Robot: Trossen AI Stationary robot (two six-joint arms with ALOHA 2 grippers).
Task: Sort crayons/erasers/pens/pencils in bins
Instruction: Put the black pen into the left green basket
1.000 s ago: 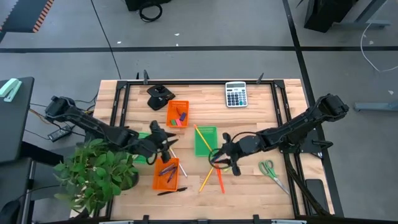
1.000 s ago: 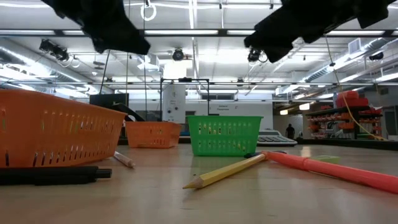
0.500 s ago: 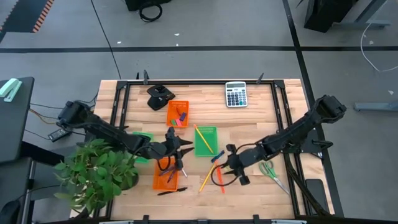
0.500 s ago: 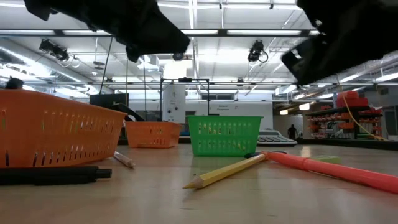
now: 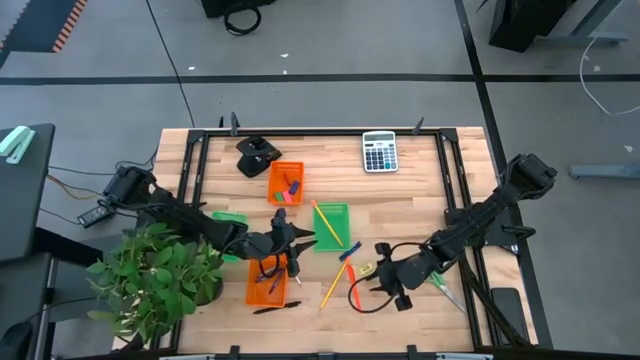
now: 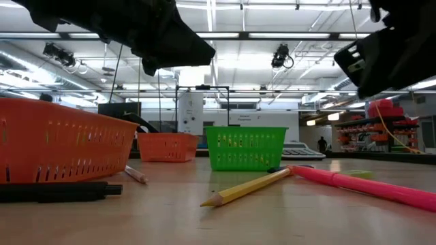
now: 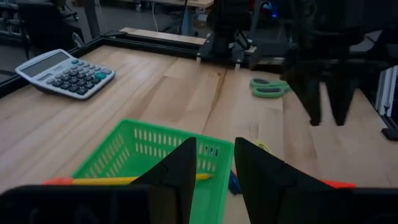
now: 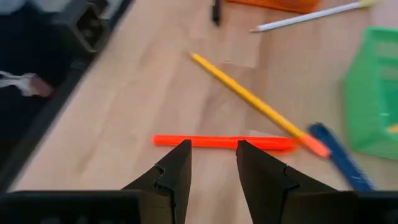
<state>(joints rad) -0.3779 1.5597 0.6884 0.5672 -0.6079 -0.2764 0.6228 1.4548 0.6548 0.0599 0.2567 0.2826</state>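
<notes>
Looking down on worktop (image 5: 400,205), you see yellow pencil (image 5: 332,285) and red stick (image 5: 353,290) at lower centre, long axes steep, converging at top. Right pincer (image 5: 382,274) just right of them, fingers parted, empty. Left pincer (image 5: 298,238) parted, empty, beside centre green bin (image 5: 331,226) holding one pencil diagonal.

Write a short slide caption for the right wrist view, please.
Open right gripper hovering above an orange crayon lying beside a yellow pencil.

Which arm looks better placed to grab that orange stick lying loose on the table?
The right one, probably. Its tool hovers open beside the orange stick, which lies just ahead of it. The left tool is over the bins.
</notes>
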